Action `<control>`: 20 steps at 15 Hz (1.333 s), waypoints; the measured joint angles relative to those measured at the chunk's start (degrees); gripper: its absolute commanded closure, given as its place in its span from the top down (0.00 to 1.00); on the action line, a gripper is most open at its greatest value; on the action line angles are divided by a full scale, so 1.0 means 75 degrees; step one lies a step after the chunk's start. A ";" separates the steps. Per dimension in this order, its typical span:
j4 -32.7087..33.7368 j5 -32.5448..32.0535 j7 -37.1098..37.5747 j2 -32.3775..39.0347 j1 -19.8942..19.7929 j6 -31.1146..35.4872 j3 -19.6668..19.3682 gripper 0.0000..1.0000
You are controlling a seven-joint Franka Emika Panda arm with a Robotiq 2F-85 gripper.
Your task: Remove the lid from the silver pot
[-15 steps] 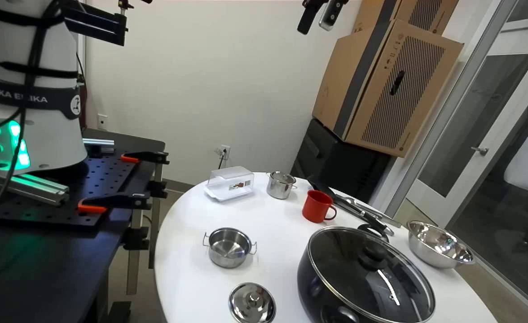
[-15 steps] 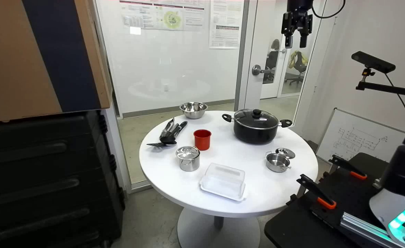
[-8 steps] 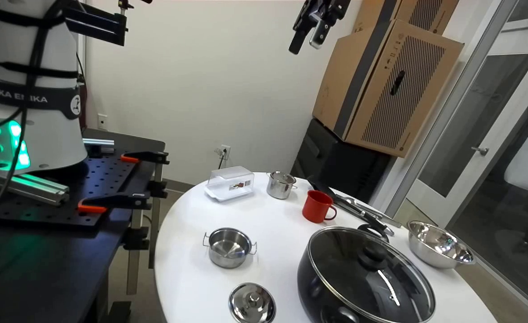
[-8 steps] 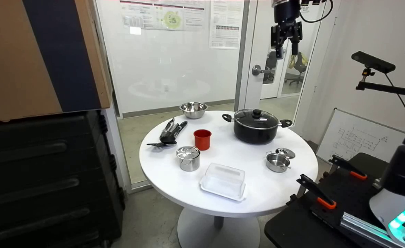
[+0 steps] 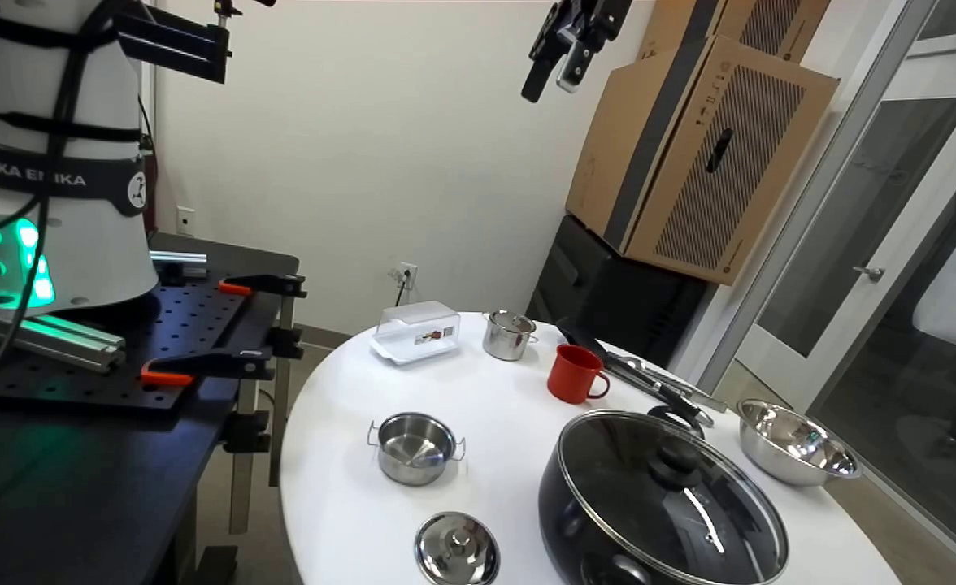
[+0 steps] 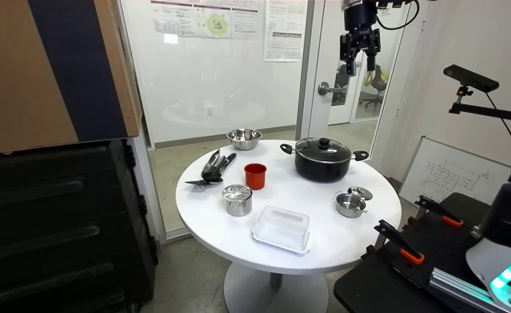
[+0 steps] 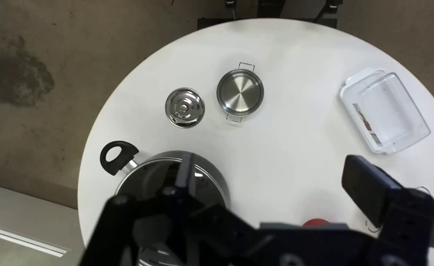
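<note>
The silver pot (image 5: 504, 343) is a small steel cylinder standing upright on the white table, and it shows in both exterior views (image 6: 239, 208). Its round silvery lid (image 6: 237, 191) sits on its mouth; the lid also shows in an exterior view (image 5: 513, 322). In the wrist view only wire handles of the silver pot (image 7: 372, 226) peek out beside a finger; its body and lid are hidden. My gripper (image 5: 551, 86) is open and empty, high above the table in both exterior views (image 6: 361, 69). Its fingers are wide apart in the wrist view (image 7: 272, 175).
A red mug (image 6: 255, 176) and a clear plastic box (image 6: 282, 229) stand close to the silver pot. A black pan (image 6: 323, 167), an open steel pot (image 7: 240, 92), a loose small lid (image 7: 185, 108), utensils (image 6: 214, 169) and a steel bowl (image 6: 244, 139) share the table (image 7: 290, 140).
My gripper has come down and shifted left in both exterior views, mostly in the first half second, and only slightly since. It stays open. The things on the table have not moved.
</note>
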 measured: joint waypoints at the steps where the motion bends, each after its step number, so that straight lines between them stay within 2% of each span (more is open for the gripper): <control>1: -0.0014 -0.0006 -0.0173 0.0087 0.0073 -0.0032 0.0044 1.00; 7: 0.0087 -0.0105 -0.1004 0.1451 0.0819 0.0471 0.0651 1.00; 13: 0.0790 -0.0732 -0.2047 0.3162 0.1259 0.0740 0.1095 1.00; 17: 0.1453 -0.1551 -0.2609 0.3733 0.1468 0.0096 0.1184 1.00; 20: 0.1638 -0.1663 -0.2687 0.3748 0.1505 -0.0103 0.1185 1.00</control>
